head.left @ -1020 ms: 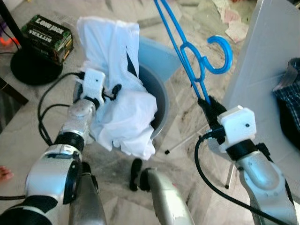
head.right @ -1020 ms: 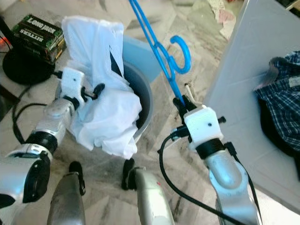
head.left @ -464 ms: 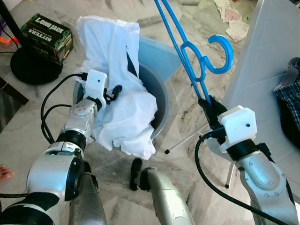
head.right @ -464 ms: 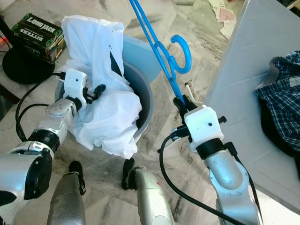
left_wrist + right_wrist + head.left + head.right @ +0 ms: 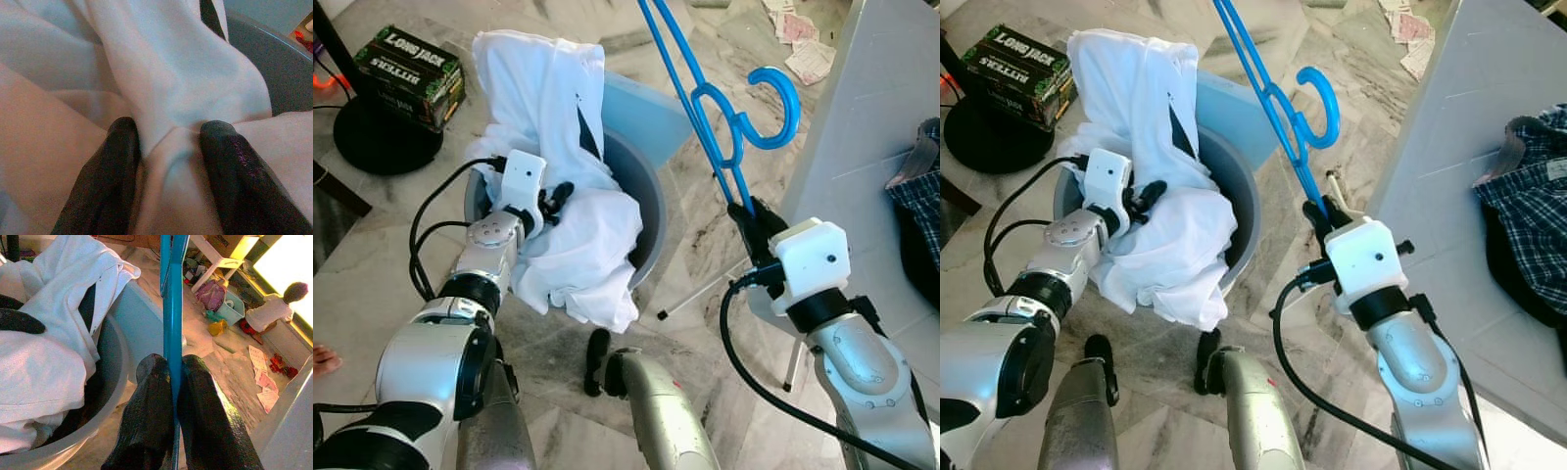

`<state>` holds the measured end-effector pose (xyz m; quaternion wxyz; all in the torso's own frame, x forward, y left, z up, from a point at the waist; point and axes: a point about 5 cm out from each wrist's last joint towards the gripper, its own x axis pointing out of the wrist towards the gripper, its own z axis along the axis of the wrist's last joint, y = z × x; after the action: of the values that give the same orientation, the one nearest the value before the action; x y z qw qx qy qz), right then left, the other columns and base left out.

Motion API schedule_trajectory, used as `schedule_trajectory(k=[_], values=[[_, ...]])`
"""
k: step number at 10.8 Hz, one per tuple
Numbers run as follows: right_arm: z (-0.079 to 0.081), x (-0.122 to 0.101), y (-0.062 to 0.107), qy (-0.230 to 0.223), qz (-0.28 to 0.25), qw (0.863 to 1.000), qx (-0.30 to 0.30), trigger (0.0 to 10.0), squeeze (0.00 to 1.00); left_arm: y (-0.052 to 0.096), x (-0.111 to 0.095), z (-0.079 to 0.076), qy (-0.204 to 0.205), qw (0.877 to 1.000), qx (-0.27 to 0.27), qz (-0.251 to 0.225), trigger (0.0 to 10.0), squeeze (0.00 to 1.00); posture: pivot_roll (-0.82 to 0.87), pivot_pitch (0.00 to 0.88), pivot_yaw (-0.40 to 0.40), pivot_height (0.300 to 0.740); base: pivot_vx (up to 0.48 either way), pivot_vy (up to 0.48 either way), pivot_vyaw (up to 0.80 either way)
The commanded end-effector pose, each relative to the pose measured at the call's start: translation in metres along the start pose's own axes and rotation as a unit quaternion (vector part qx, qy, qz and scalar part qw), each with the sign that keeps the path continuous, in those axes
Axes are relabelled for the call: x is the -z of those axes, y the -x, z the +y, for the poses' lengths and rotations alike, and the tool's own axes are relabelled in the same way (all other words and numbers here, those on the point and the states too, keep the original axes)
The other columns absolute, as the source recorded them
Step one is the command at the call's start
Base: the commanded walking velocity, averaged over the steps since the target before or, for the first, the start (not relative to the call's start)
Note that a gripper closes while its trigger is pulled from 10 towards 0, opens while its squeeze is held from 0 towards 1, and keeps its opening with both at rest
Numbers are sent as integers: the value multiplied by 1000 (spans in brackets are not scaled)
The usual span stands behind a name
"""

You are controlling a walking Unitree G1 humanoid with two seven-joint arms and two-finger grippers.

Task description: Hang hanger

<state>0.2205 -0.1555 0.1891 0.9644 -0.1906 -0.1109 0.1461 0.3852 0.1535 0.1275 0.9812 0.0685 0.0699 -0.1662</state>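
1. Marble floor (image 5: 705, 186) runs under everything, pale and veined, with scraps of paper (image 5: 798, 44) lying far off near a white panel (image 5: 871, 127) that stands at my right.
2. On that floor sits a grey basin (image 5: 651, 211), and a white garment (image 5: 573, 235) is heaped in it and spills over its near rim.
3. My left pincer (image 5: 553, 196) reaches into the heap — in the left wrist view its two black fingers (image 5: 105, 181) stand apart with a fold of the white cloth between them.
4. My right pincer (image 5: 751, 217) is closed on the blue hanger (image 5: 705, 117), gripping one thin bar of it near its lower end.
5. In the right wrist view the blue bar runs straight up between my fingertips (image 5: 151, 396), tight against both.
6. From that grip the hanger stands up in the air and leans toward the basin, its hook (image 5: 773, 108) curling out toward the white panel — it touches nothing else that I can see.
7. A dark box (image 5: 411, 73) with printed lettering lies beyond my left arm, beside a round black base (image 5: 382, 142).
8. Plaid blue cloth (image 5: 1528, 211) lies on the white surface at my far right.
9. A small figure in white (image 5: 271, 313) sits on the floor far off in the right wrist view.
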Motion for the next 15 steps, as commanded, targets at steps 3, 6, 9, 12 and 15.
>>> schedule_trajectory(k=[3,6,9,12,15], values=[[-7,8,5,11,26,999,18,10000,0,0,11,-10,6,1000,21,22,0,0,-242,470,-286,740,0,0,0],[-7,9,5,11,25,999,19,10000,0,1,12,-9,8,1000,21,21,0,0,-239,463,-282,740,0,0,0],[-6,10,2,10,23,999,19,10000,0,2,13,-9,6,1000,23,20,0,0,-231,452,-277,740,0,0,0],[-4,12,-10,6,10,1000,28,10000,0,1,-13,-4,-42,997,6,-64,0,0,-188,416,-248,740,0,0,0],[2,14,-25,-6,-8,999,34,10000,0,5,-65,8,-112,975,-12,-192,0,0,-117,382,-218,740,0,0,0]])
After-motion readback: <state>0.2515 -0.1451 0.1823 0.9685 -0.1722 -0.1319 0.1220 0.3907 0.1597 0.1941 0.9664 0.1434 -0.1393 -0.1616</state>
